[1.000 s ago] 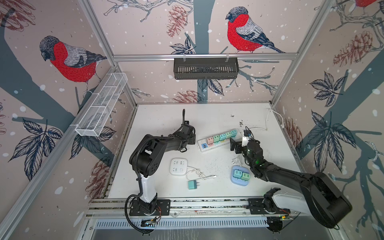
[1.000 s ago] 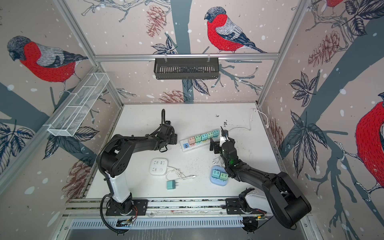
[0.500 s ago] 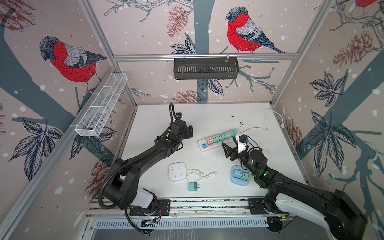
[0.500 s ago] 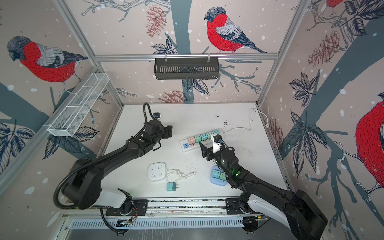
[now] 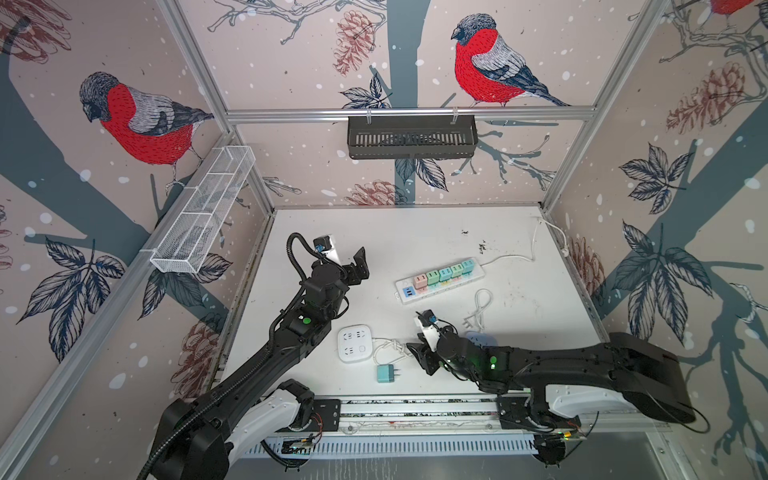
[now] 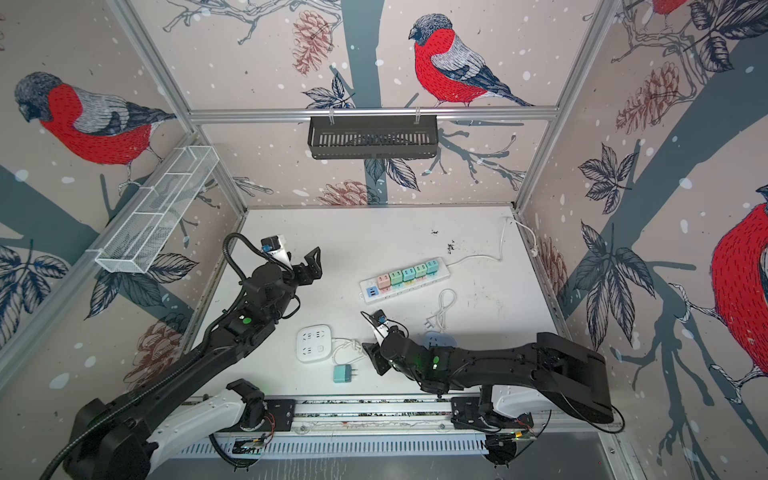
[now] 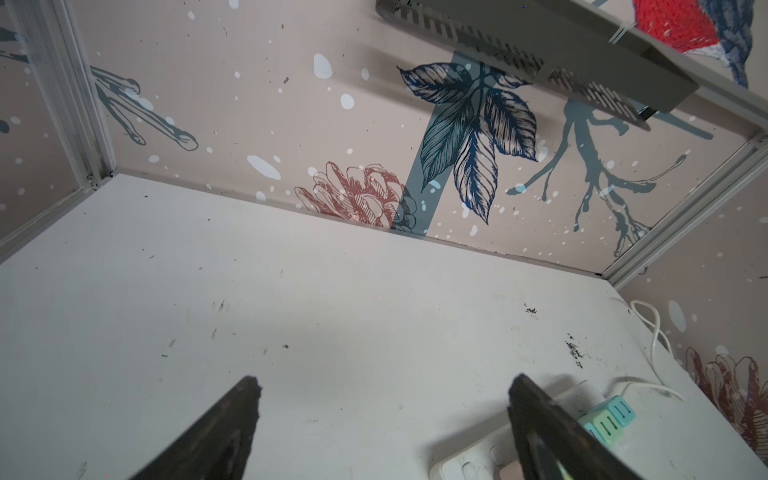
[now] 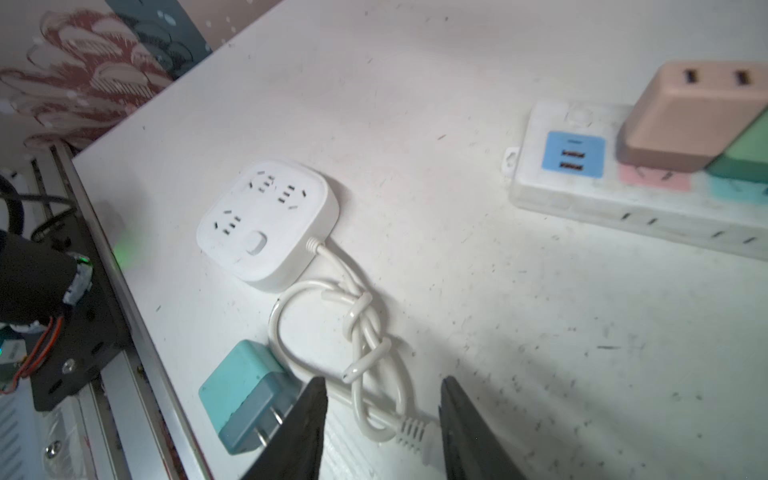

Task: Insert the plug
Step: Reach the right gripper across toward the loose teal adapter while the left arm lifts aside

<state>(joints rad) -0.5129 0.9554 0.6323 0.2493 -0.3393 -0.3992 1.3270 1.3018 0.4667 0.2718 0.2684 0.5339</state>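
Sockets and cords litter the white table (image 5: 415, 241). The teal plug (image 5: 386, 373) lies on its side at the lower middle of both top views, close to the table's front edge. Its two prongs point toward the right of the frame, and nothing holds it.

Just above it in the frame sits a white square socket block (image 5: 354, 344). The block's cord (image 5: 388, 345) is tied in a loose knot between block and plug.

The right gripper (image 5: 420, 358) hangs low just to the right of the plug, over that knotted cord. Seen from its wrist camera, its fingers (image 8: 307, 419) stand a modest gap apart. The cord's far end lies on the table between them, and neither finger pinches it as far as I can see.

The left gripper (image 5: 360, 261) is up at centre left, raised off the table and well apart from the plug, its jaws spread wide on nothing. To its right a long power strip (image 5: 440, 287) runs slantwise, with a row of pastel adapters (image 5: 444, 274) plugged in. In a top view a pale blue round socket (image 6: 438, 338) peeks out from behind the right arm.
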